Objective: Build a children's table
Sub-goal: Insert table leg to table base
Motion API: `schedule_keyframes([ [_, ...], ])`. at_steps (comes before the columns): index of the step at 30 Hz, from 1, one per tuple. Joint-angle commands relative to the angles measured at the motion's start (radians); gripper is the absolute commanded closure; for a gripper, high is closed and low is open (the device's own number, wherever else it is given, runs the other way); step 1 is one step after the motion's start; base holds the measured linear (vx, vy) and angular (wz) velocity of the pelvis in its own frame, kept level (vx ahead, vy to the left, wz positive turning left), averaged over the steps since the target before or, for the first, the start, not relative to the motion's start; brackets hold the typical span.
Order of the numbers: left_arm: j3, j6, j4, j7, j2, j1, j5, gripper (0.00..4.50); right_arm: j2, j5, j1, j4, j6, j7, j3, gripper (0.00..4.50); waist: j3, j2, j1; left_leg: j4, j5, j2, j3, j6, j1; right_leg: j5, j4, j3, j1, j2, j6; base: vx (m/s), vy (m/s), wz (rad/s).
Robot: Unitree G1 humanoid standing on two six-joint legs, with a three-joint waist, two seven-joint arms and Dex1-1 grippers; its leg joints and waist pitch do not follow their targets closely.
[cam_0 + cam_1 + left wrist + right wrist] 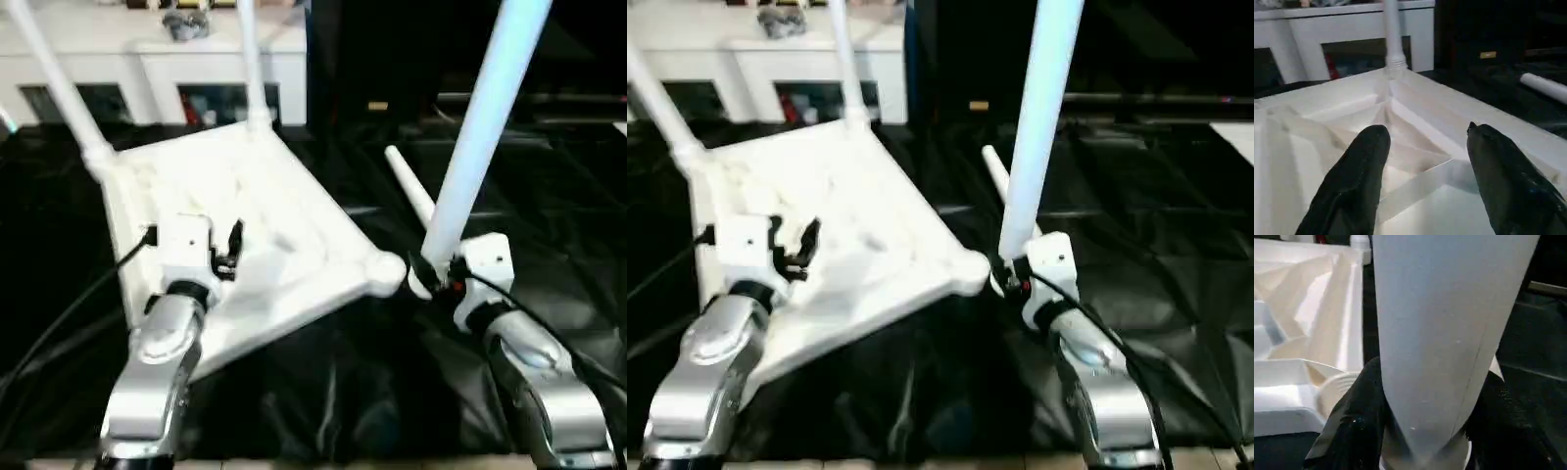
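Head views: white plastic rectangular tabletop (265,225), ribbed underside up, lying tilted on the black-covered table (549,196). Two white tubular legs stand in its far corner sockets: one at the far left corner (59,88), one at the far right corner (250,59). Rounded near-right corner socket (385,271) has no leg in it. Left claw (227,250) sits over the tabletop's near-left part, fingers apart, gripping nothing. Right claw (438,277), just right of the empty socket, is closed on the lower end of a third white tubular leg (485,117), which rises steeply and leans right. A fourth white leg (409,186) lies on the black cover behind the held leg. White shelving (147,59) stands beyond the tabletop. Left wrist view: two black fingers (1352,186) spread above the tabletop's ribs, nothing between them. Right wrist view: held leg (1449,333) clamped between black fingers (1352,426), beside the tabletop's corner socket (1337,391).
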Motion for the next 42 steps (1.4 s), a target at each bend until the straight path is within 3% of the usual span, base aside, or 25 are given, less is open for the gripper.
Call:
schedule_keyframes([
  [1,0.017,-0.003,0.008,0.007,0.006,0.0,0.004,1.59,0.004,-0.004,-0.016,-0.023,0.005,0.0,0.007,2.62,-0.065,-0.004,0.02,-0.051,0.264,0.0,0.0,0.132,-0.019,0.307,-0.042,0.031,0.076,-0.008,-0.145,0.082,-0.038,0.13],
  [2,0.011,-0.002,0.013,0.013,0.005,-0.004,0.011,1.59,-0.001,-0.007,-0.02,-0.018,0.001,0.002,0.01,2.62,-0.07,0.007,0.013,-0.057,0.35,0.022,-0.024,0.149,0.036,0.356,-0.01,0.013,0.031,0.013,-0.138,0.095,-0.075,0.11],
  [3,0.002,0.001,0.017,0.017,0.006,-0.006,0.02,1.59,-0.005,-0.008,-0.023,-0.012,-0.002,0.004,0.011,2.62,-0.083,0.012,-0.029,-0.042,0.619,0.101,-0.111,0.283,0.161,0.307,0.058,0.009,-0.107,0.008,-0.09,0.056,-0.054,0.09],
  [4,-0.003,0.004,0.018,0.019,0.007,-0.006,0.025,1.59,-0.006,-0.007,-0.023,-0.009,-0.003,0.005,0.01,2.62,-0.085,0.012,-0.038,-0.04,0.786,0.147,-0.152,0.348,0.189,0.218,0.073,0.028,-0.153,-0.026,-0.049,-0.021,-0.054,-0.18],
  [5,-0.008,0.008,0.017,0.019,0.01,-0.005,0.029,1.59,-0.006,-0.006,-0.023,-0.007,-0.004,0.006,0.009,2.62,-0.08,-0.003,-0.031,-0.024,1.005,0.151,-0.171,0.364,0.16,0.23,0.061,0.082,-0.166,-0.087,0.005,-0.078,-0.035,-0.3],
  [6,-0.014,0.012,0.012,0.016,0.012,0.001,0.033,1.59,-0.006,-0.005,-0.021,-0.005,-0.006,0.007,0.006,2.62,-0.063,-0.061,0.0,0.008,0.828,0.011,-0.079,0.2,-0.006,0.534,0.021,0.118,-0.054,-0.088,0.051,-0.078,-0.035,-0.3],
  [7,-0.013,0.013,0.006,0.013,0.013,0.008,0.03,1.59,-0.005,-0.004,-0.019,-0.003,-0.007,0.007,0.006,2.62,-0.067,-0.045,0.039,-0.007,0.536,-0.032,-0.037,0.077,-0.041,0.813,0.027,0.109,-0.016,-0.066,0.083,-0.058,-0.053,-0.09],
  [8,-0.011,0.013,0.001,0.01,0.014,0.012,0.026,1.59,-0.004,-0.003,-0.017,-0.003,-0.007,0.007,0.007,2.62,-0.06,-0.06,0.034,-0.021,0.404,-0.029,-0.028,0.011,-0.041,0.887,0.021,0.102,-0.015,-0.057,0.091,-0.051,-0.064,0.06],
  [9,-0.006,0.013,0.006,0.009,0.014,0.012,0.024,1.59,-0.002,-0.004,-0.018,-0.003,-0.007,0.009,0.012,2.62,-0.061,-0.05,0.037,-0.046,0.244,-0.022,-0.024,-0.101,-0.022,0.895,0.02,0.081,-0.007,-0.041,0.077,-0.051,-0.064,0.06],
  [10,0.0,0.013,0.015,0.01,0.013,0.007,0.025,1.59,0.0,-0.004,-0.022,-0.004,-0.007,0.01,0.02,2.62,-0.062,-0.04,0.032,-0.063,0.165,-0.012,-0.023,-0.141,-0.004,0.798,0.009,0.073,-0.008,-0.035,0.061,-0.091,-0.041,0.0],
  [11,-0.001,0.012,0.016,0.011,0.013,0.005,0.025,1.59,0.0,-0.003,-0.023,-0.004,-0.007,0.01,0.021,2.62,-0.061,-0.034,0.031,-0.072,0.14,-0.003,-0.024,-0.145,-0.001,0.735,0.004,0.071,-0.01,-0.034,0.05,-0.109,-0.009,-0.05],
  [13,-0.011,0.012,0.024,0.01,0.015,-0.007,0.033,1.59,0.0,-0.004,-0.031,-0.001,-0.007,0.013,0.026,2.62,-0.043,-0.018,0.028,-0.101,0.015,0.029,-0.027,-0.194,0.014,0.373,-0.022,0.06,-0.031,-0.02,-0.066,-0.112,0.01,-0.04],
  [15,-0.028,0.017,0.029,0.0,0.023,-0.014,0.044,1.59,-0.001,-0.005,-0.035,0.004,-0.008,0.013,0.024,2.62,-0.031,-0.015,0.024,-0.122,-0.123,0.045,-0.024,-0.206,0.021,0.087,-0.039,0.061,-0.033,-0.023,-0.165,-0.106,0.051,-0.01],
  [17,-0.04,0.009,0.037,-0.032,0.03,-0.02,0.032,1.59,-0.001,-0.003,-0.038,0.009,-0.01,0.013,0.019,2.62,-0.02,-0.024,0.025,-0.131,-0.244,0.05,-0.008,-0.203,0.032,-0.117,-0.058,0.068,-0.052,-0.023,-0.195,-0.112,0.039,0.05],
  [19,-0.079,-0.003,0.069,-0.132,0.065,-0.05,0.004,1.59,0.003,0.002,-0.045,0.016,-0.016,0.015,0.006,2.62,-0.018,-0.027,0.03,-0.134,-0.285,0.051,0.004,-0.208,0.038,-0.24,-0.072,0.074,-0.07,-0.029,-0.173,-0.105,0.032,0.08],
  [26,-0.209,0.03,0.216,-0.496,0.158,-0.209,-0.071,1.21,-0.026,0.065,-0.093,0.054,-0.015,0.068,-0.044,2.62,-0.029,-0.034,0.038,-0.137,-0.244,0.046,0.014,-0.206,0.022,-0.205,-0.066,0.076,-0.076,-0.035,-0.153,-0.032,0.013,0.01],
  [31,-0.292,0.05,0.396,-0.673,0.179,-0.343,-0.055,0.89,-0.072,0.068,-0.124,0.082,-0.016,0.1,-0.073,2.62,-0.05,-0.023,0.05,-0.121,-0.044,0.04,0.028,-0.166,0.003,0.09,-0.044,0.075,-0.067,-0.032,-0.201,0.0,0.0,0.0],
  [33,-0.316,0.071,0.454,-0.702,0.172,-0.386,-0.049,0.89,-0.086,0.062,-0.128,0.091,-0.022,0.101,-0.08,2.62,-0.056,-0.029,0.053,-0.114,0.028,0.04,0.032,-0.14,-0.002,0.215,-0.034,0.074,-0.063,-0.031,-0.225,0.0,0.0,0.0],
  [34,-0.318,0.073,0.459,-0.704,0.171,-0.389,-0.049,0.89,-0.087,0.061,-0.128,0.092,-0.023,0.101,-0.08,2.62,-0.056,-0.028,0.055,-0.112,0.034,0.04,0.035,-0.132,-0.001,0.229,-0.034,0.073,-0.066,-0.03,-0.232,0.0,0.0,0.0],
  [35,-0.334,0.077,0.536,-0.719,0.155,-0.439,-0.04,0.89,-0.101,0.057,-0.133,0.107,-0.035,0.101,-0.087,2.62,-0.057,-0.013,0.058,-0.11,0.024,0.041,0.035,-0.126,0.003,0.224,-0.032,0.073,-0.068,-0.032,-0.246,0.0,0.0,0.0],
  [36,-0.34,0.103,0.581,-0.731,0.14,-0.47,-0.043,0.89,-0.107,0.061,-0.135,0.11,-0.036,0.103,-0.094,2.62,-0.054,-0.023,0.056,-0.111,0.001,0.04,0.04,-0.126,0.003,0.194,-0.039,0.073,-0.068,-0.029,-0.25,0.0,0.0,0.0],
  [37,-0.341,0.109,0.594,-0.734,0.134,-0.479,-0.045,0.89,-0.11,0.062,-0.134,0.11,-0.036,0.104,-0.096,2.62,-0.055,-0.018,0.058,-0.112,-0.005,0.044,0.04,-0.125,0.005,0.191,-0.039,0.073,-0.07,-0.031,-0.259,0.0,0.0,0.0],
  [39,-0.34,0.119,0.639,-0.733,0.108,-0.508,-0.048,1.17,-0.117,0.066,-0.132,0.105,-0.033,0.105,-0.104,2.62,-0.055,-0.024,0.06,-0.111,0.007,0.044,0.041,-0.113,-0.001,0.201,-0.038,0.072,-0.065,-0.033,-0.271,0.0,0.0,0.0],
  [40,-0.339,0.119,0.649,-0.731,0.103,-0.514,-0.047,1.26,-0.118,0.067,-0.131,0.104,-0.033,0.105,-0.106,2.62,-0.055,-0.016,0.061,-0.111,0.007,0.045,0.04,-0.111,-0.001,0.2,-0.036,0.072,-0.065,-0.035,-0.273,0.0,0.0,0.0],
  [42,-0.338,0.11,0.684,-0.722,0.089,-0.531,-0.038,1.38,-0.119,0.066,-0.129,0.104,-0.033,0.107,-0.109,2.62,-0.053,-0.021,0.06,-0.112,-0.006,0.046,0.041,-0.105,-0.003,0.175,-0.041,0.072,-0.064,-0.035,-0.275,0.0,0.0,0.0],
])
